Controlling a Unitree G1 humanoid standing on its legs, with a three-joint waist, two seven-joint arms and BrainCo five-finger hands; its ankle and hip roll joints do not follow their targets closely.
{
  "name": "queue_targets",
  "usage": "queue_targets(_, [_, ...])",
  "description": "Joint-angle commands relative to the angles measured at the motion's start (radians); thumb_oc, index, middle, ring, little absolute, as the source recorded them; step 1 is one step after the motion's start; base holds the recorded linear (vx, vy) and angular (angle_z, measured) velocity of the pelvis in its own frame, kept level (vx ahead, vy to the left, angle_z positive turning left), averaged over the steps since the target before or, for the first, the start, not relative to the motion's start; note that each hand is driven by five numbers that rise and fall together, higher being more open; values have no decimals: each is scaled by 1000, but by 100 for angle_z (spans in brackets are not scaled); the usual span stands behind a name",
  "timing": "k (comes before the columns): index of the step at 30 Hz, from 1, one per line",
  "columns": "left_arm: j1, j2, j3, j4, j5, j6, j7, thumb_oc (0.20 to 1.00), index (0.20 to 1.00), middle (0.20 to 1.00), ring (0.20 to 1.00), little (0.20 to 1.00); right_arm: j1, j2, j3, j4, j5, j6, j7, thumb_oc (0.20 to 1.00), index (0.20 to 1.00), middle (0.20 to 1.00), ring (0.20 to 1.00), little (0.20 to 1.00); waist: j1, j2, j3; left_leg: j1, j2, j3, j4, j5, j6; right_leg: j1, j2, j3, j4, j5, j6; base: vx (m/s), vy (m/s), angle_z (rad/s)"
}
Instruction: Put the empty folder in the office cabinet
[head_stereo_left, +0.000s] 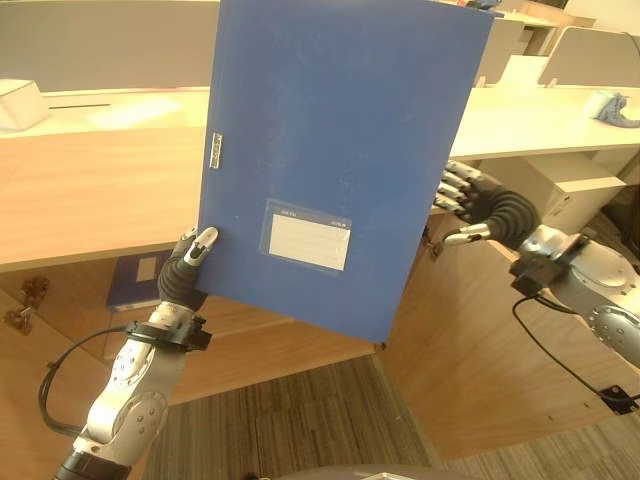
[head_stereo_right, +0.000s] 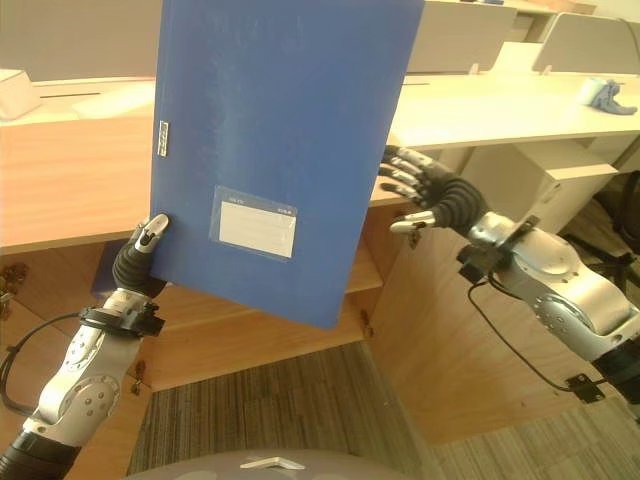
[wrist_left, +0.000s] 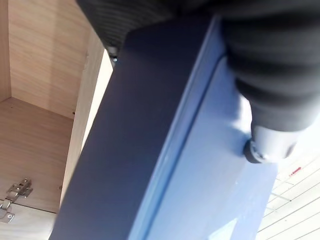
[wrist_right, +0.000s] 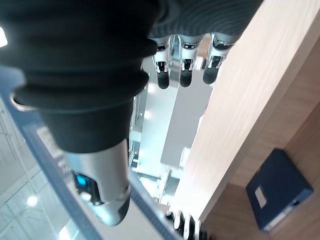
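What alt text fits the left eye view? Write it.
The left hand holds a large blue folder upright by its lower corner before a wooden desk. The right hand hovers open beside the folder's right edge.

We see the folder (head_stereo_left: 340, 150) standing upright in front of the desk (head_stereo_left: 90, 190), tilted so its lower corner points down toward the carpeted floor (head_stereo_left: 330, 410). Our left hand (head_stereo_left: 185, 270) is at the folder's lower left edge, thumb lying on its front face. Our right hand (head_stereo_left: 485, 210) is just beside the folder's right edge, fingers spread toward it and apart from it. Under the desk, behind the left fingers, the open cabinet (wrist_left: 35, 120) has a second folder (head_stereo_left: 135, 282) lying inside. Far past the right fingers, a cloth (head_stereo_left: 612, 108) lies on the rear desktop.
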Motion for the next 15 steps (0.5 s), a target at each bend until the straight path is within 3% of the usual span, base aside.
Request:
queue_targets(1, [-51,57,6,-39,7,-93,-14,200,200,200,200,200,-85,-33,18,-24,80,-33,11,1000,1000,1000,1000,1000,27,-13,-61,-34,42,-66,-9,-2,-49,1,-57,-16,-2,15,68,0,0,0])
queue_targets(11, [-34,131,15,-56,9,-99,-6,200,200,200,200,200,-387,-109,279,-77,161,-22,9,1000,1000,1000,1000,1000,35,-26,-66,-39,45,-54,-9,3,-54,-8,-58,-13,-2,22,71,-5,3,-3])
queue_targets(15, [-22,144,34,-63,17,-104,-4,200,200,200,200,200,-417,-126,274,-87,163,-40,8,1000,1000,1000,1000,1000,31,-27,-70,-38,44,-49,-9,0,-54,-9,-61,-13,-2,24,74,-2,9,-6])
